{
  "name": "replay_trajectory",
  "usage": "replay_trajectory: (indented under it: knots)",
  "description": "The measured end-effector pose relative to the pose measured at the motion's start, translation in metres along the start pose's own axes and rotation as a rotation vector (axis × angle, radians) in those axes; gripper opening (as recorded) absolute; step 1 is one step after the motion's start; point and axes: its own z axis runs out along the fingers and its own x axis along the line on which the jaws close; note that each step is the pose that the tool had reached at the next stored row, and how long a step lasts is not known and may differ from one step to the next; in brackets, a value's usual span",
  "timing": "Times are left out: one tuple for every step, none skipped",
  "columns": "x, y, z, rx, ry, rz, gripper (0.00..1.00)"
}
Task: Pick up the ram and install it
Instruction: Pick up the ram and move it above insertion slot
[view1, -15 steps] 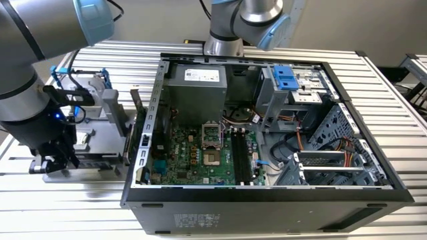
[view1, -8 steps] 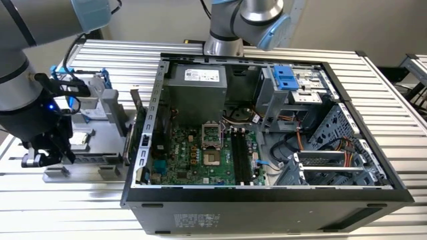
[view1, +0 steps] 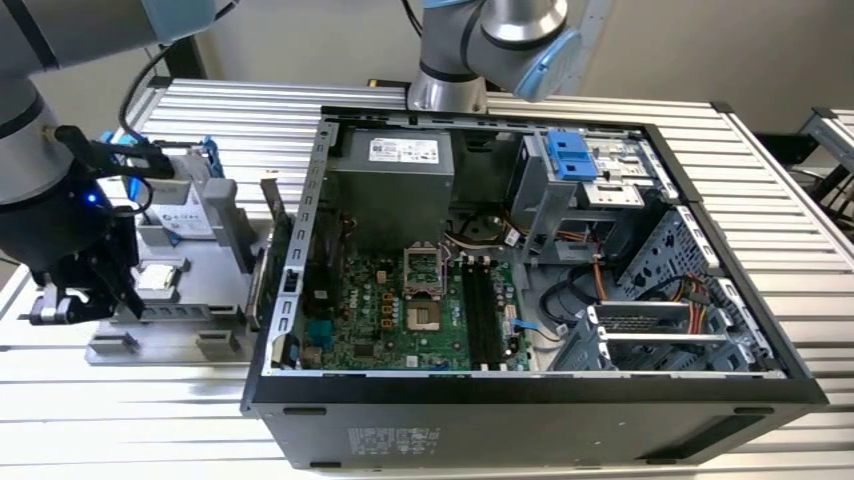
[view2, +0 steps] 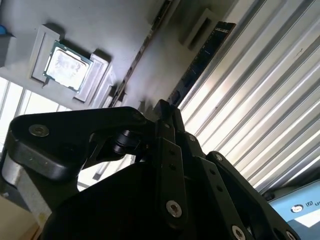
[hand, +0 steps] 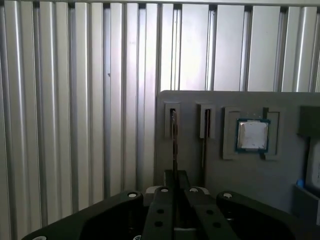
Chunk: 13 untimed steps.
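Task item: long, narrow, thin dark circuit-board ram (hand: 173, 142), seen edge-on in the first wrist view; held in the air above the holder's outer edge, far end clear of its small raised bracket, near end between the claw's fingers.
Grasp: black two-fingered claw (hand: 174, 175) drawn nearly together, pinching the ram's flat faces.
Holder: flat grey plastic parts holder (hand: 280, 175), lying on the tabletop just beside the computer case, on the exterior view's left.
Neighbours: second thin dark stick (hand: 205, 137) in the next bracket, parallel to the ram and near it; beyond that, square silver processor chip (hand: 252, 135) with a green rim, seated in a square recess.
Arm: grey and black robot arm (view1: 34, 160) reaching down over the holder's outer edge.
Computer: open black computer case (view1: 534, 400) in the middle of the tabletop, green motherboard (view1: 387, 320) exposed, two long black slot strips (view1: 483, 310) side by side on it.
Surface: ribbed silver metal tabletop (hand: 75, 125).
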Motion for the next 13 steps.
replay_trajectory:
  knots:
    - [0.0, 0.0, -0.0018, 0.0, 0.0, 0.0, 0.0]
    - [0.0001, 0.0, -0.0038, 0.0001, -0.0001, 0.0, 0.0]
    - [0.0001, -0.0001, -0.0059, 0.0001, -0.0001, 0.0, 0.0]
    - [0.0001, -0.0001, -0.008, 0.0001, -0.0001, 0.0, 0.0]
    - [0.0002, -0.0001, -0.0098, 0.0001, 0.0, 0.0, 0.0]
    - [0.0002, -0.0001, -0.0118, 0.0, 0.0, 0.0, 0.0]
    - [0.0002, -0.0001, -0.0137, 0.0001, 0.0, 0.0, 0.0]
    - [0.0003, -0.0001, -0.0156, 0.0001, -0.0001, 0.0, 0.0]
    - [0.0003, -0.0002, -0.0178, 0.0001, -0.0001, 0.0, 0.0]
    - [0.0003, -0.0002, -0.0197, 0.0001, -0.0001, 0.0, 0.0]
    - [0.0004, -0.0002, -0.0217, 0.0, 0.0, 0.0, 0.0]
    - [0.0004, -0.0002, -0.0237, 0.0, 0.0, 0.0, 0.0]
    - [0.0004, -0.0002, -0.0257, 0.0001, 0.0, 0.0, 0.0]
